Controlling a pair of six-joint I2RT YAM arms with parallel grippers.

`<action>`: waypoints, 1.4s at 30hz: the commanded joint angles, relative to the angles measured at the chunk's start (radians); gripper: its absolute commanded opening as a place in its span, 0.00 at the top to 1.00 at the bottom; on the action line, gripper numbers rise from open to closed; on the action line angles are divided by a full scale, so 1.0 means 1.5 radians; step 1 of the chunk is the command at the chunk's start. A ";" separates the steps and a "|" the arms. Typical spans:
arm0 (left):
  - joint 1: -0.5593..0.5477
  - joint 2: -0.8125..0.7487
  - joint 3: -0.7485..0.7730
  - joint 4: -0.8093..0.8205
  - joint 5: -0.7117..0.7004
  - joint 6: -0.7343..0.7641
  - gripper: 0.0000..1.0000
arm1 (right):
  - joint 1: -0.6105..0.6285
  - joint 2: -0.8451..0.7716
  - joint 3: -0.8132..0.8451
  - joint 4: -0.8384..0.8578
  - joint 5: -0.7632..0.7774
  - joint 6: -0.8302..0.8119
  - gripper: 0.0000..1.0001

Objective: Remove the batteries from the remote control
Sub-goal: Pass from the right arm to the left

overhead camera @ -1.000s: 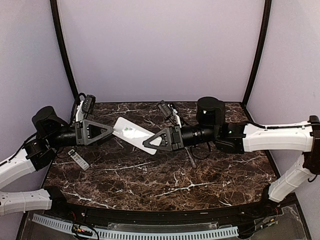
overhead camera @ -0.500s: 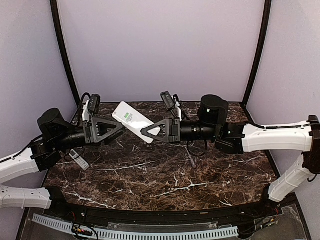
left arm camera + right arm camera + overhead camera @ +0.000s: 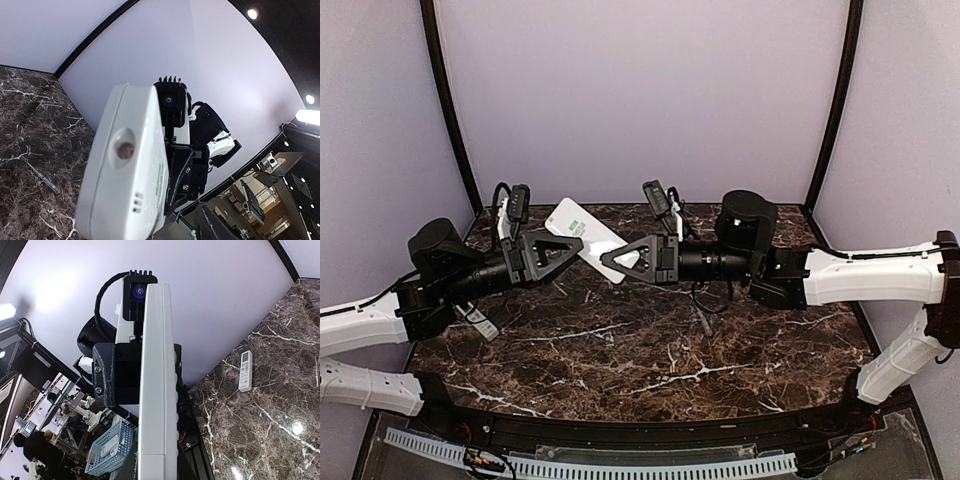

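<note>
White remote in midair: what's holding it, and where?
The right gripper clamps the white remote by the end toward that arm. The left gripper is at its other end; grip unclear.

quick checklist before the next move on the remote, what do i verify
1. Right hand shut on the remote: ok.
2. Remote held clear of the table: ok.
3. Left hand at the remote's other end: ok.
4. Left hand's grip firm: cannot tell.
5. Battery cover off: cannot tell.
6. batteries in sight: not ok, none visible.
</note>
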 commanded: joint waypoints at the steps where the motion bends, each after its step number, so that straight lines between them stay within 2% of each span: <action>1: -0.013 0.000 0.013 0.040 -0.036 0.000 0.57 | 0.010 -0.005 -0.008 0.061 0.012 0.009 1.00; 15: -0.013 0.010 0.024 0.037 -0.071 0.000 0.64 | 0.016 -0.004 -0.007 0.060 -0.001 0.007 1.00; 21: -0.013 0.009 0.027 0.027 -0.082 0.001 0.79 | 0.021 -0.006 -0.003 0.036 0.004 -0.002 1.00; 24: -0.014 0.003 0.026 0.016 -0.089 0.001 0.92 | 0.021 -0.009 -0.005 0.032 0.006 -0.001 1.00; 26: -0.013 -0.003 0.025 0.008 -0.095 0.000 0.97 | 0.021 -0.014 -0.009 0.032 0.008 0.003 0.92; 29: -0.014 -0.013 0.023 -0.003 -0.104 -0.001 1.00 | 0.021 -0.030 -0.027 0.041 0.015 0.012 0.62; 32: -0.014 -0.023 0.022 -0.015 -0.108 -0.001 1.00 | 0.021 -0.046 -0.043 0.038 0.020 0.014 0.35; 35: -0.013 -0.028 0.024 -0.030 -0.111 0.002 1.00 | 0.020 -0.056 -0.054 0.030 0.017 0.016 0.26; 42: -0.014 -0.033 0.026 -0.035 -0.102 0.000 1.00 | 0.019 -0.059 -0.079 0.057 0.032 0.044 0.28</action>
